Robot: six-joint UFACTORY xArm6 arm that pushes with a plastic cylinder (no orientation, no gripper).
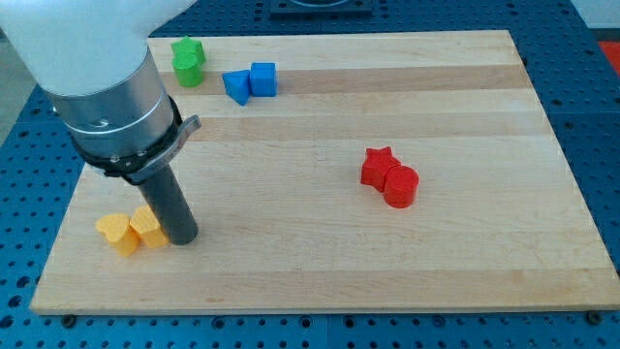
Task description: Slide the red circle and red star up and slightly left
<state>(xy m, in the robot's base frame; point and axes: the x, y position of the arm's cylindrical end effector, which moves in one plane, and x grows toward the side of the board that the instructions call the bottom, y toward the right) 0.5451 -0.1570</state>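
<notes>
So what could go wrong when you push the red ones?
My tip sits right beside the yellow blocks, far from the red star and red circle, so leaving might nudge the yellows. The reds touch; an off-centre push could split them. Pushed too far, they might reach the blue blocks.

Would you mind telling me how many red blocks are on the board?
2: the red star and the red circle touch, right of the board's centre. My tip is far left beside the yellow blocks; none seem hidden.

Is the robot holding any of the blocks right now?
No. My tip only pushes; it rests beside the yellow blocks, far left of the red star and red circle.
</notes>
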